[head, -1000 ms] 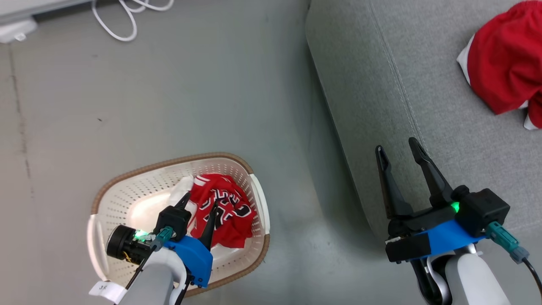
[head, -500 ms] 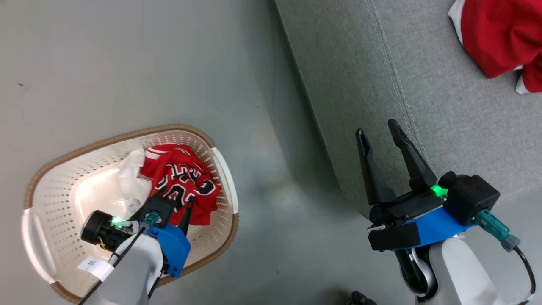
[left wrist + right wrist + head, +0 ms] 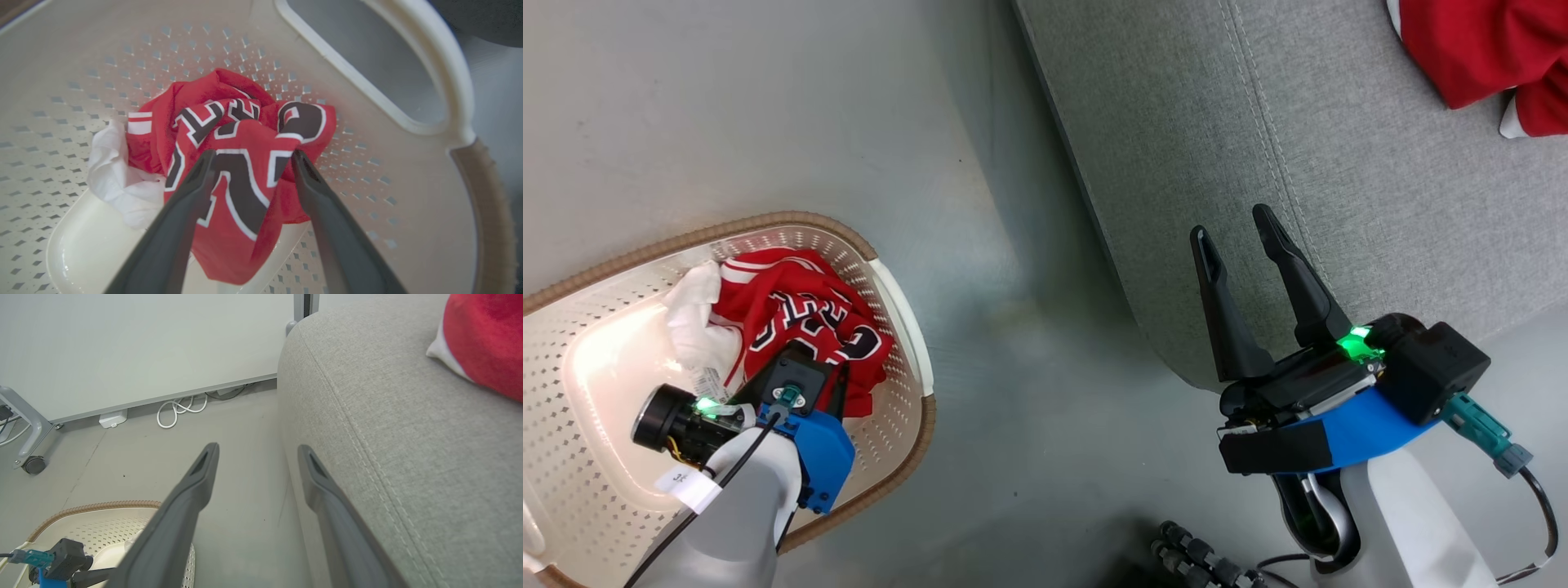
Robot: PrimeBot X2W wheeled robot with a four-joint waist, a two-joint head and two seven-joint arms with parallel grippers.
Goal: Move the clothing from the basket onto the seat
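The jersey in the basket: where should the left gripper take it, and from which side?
Probably the raised ridge bunched across the jersey, from straight above: the basket walls close off the sides, and the open left gripper stands astride that ridge.

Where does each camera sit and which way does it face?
Head view: on the head, looking down at basket and sofa; left forearm and right tool show.
Left wrist view: on that wrist, looking into the basket; left tool open over the jersey.
Right wrist view: on that wrist, looking along the sofa edge; its fingers show.
Shared: head and right wrist views both show the sofa's red garment.
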